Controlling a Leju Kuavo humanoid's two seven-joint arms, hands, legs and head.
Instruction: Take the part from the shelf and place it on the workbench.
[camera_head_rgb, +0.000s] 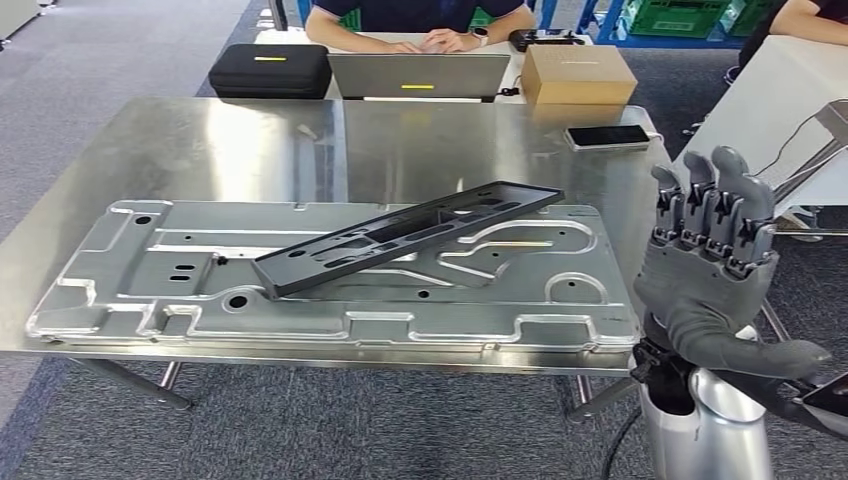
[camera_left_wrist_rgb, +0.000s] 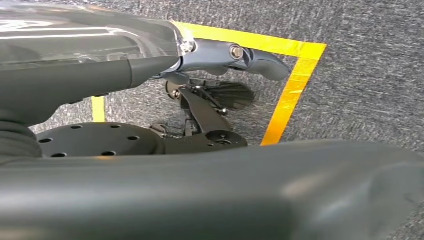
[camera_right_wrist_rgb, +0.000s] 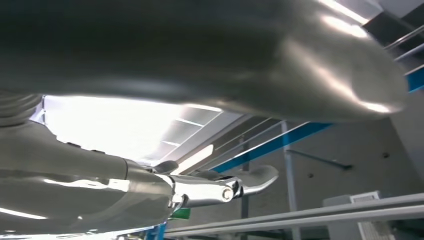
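- We look down from our head camera at a steel workbench (camera_head_rgb: 130, 140) with a large pressed metal panel (camera_head_rgb: 120, 290) lying flat on it.
- The part (camera_head_rgb: 400, 236), a long dark grey frame with cut-outs, lies slantwise on that panel, one end raised a little toward the far side. Nothing is holding it.
- Our right hand (camera_head_rgb: 712, 255) is lifted just off the bench's right edge, palm toward us, fingers (camera_head_rgb: 728, 185) straight up and close together, thumb stuck out to the side. It holds nothing.
- Our left hand (camera_left_wrist_rgb: 210, 195) appears from its wrist camera, hanging over grey carpet with yellow floor tape (camera_left_wrist_rgb: 292, 90). The thumb and one finger look extended with nothing between them, so we judge it empty.
- Beyond the bench, a person sits at a laptop (camera_head_rgb: 418, 74); a black case (camera_head_rgb: 270, 70), a cardboard box (camera_head_rgb: 578, 72) and a phone (camera_head_rgb: 606, 136) lie nearby.
- We judge the task essentially done: the part is resting on the workbench, and only drawing the right arm back seems left.
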